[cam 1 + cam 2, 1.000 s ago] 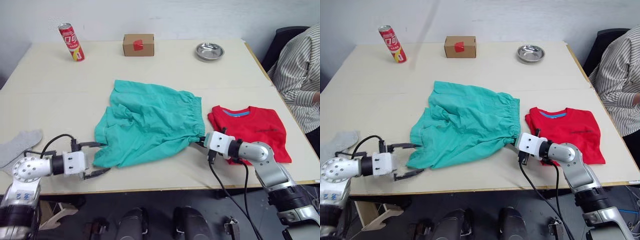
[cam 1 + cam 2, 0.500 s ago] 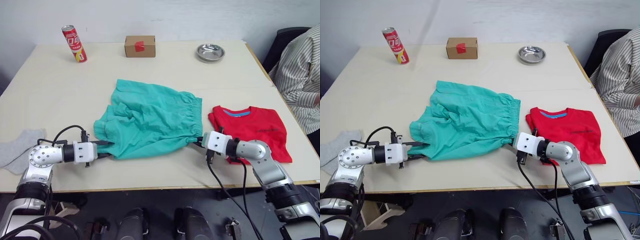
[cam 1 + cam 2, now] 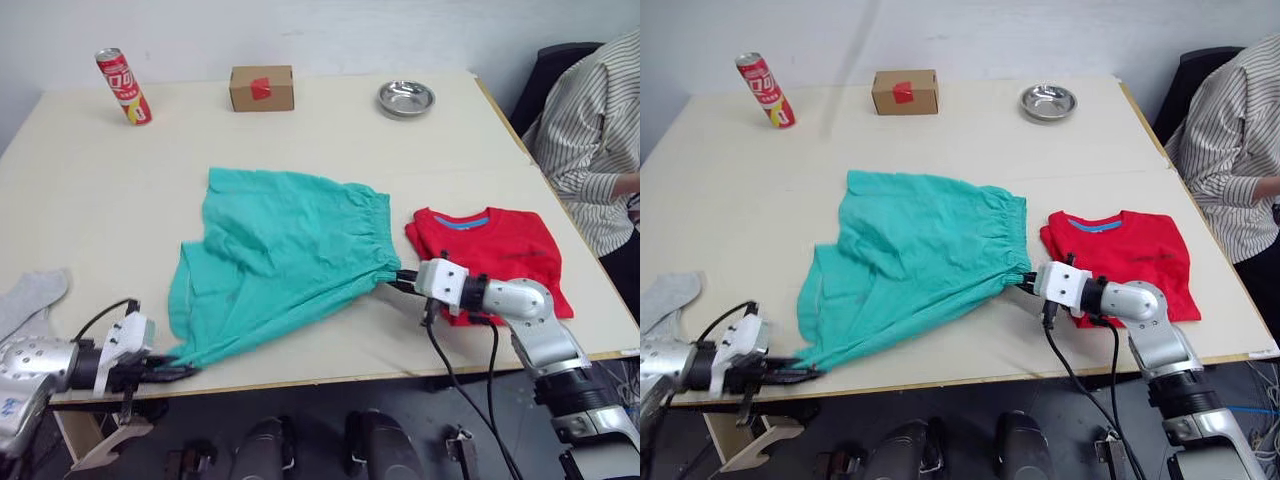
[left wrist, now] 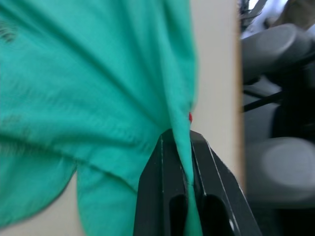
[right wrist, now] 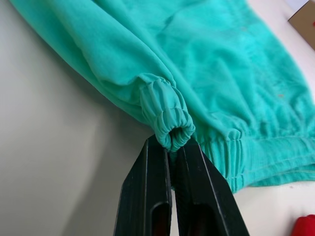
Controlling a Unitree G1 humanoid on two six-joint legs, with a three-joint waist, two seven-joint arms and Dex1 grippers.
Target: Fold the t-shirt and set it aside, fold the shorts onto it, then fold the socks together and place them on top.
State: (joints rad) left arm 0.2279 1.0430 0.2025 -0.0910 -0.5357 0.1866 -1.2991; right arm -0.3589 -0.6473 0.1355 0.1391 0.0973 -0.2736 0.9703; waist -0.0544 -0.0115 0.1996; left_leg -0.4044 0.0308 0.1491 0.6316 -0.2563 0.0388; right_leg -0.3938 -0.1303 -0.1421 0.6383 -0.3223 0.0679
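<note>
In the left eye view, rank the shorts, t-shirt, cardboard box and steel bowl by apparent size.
1. shorts, spread across the table's middle.
2. t-shirt, folded.
3. and 4. cardboard box and steel bowl: they look close in size, so I won't rank them. Both sit farthest from the camera, which shrinks them.

Shorts [image 3: 275, 250] soft matt teal cloth, waistband gathered; t-shirt [image 3: 500, 255] matt red cloth; surface [image 3: 90, 180] smooth, pale, matt; bowl [image 3: 405, 99] shiny metal; box [image 3: 261, 88] brown cardboard.

The shorts [image 3: 275, 250] lie mid-table [image 3: 100, 190], t-shirt [image 3: 495, 255] to their right, socks [image 3: 30, 300] far left (near edge)
</note>
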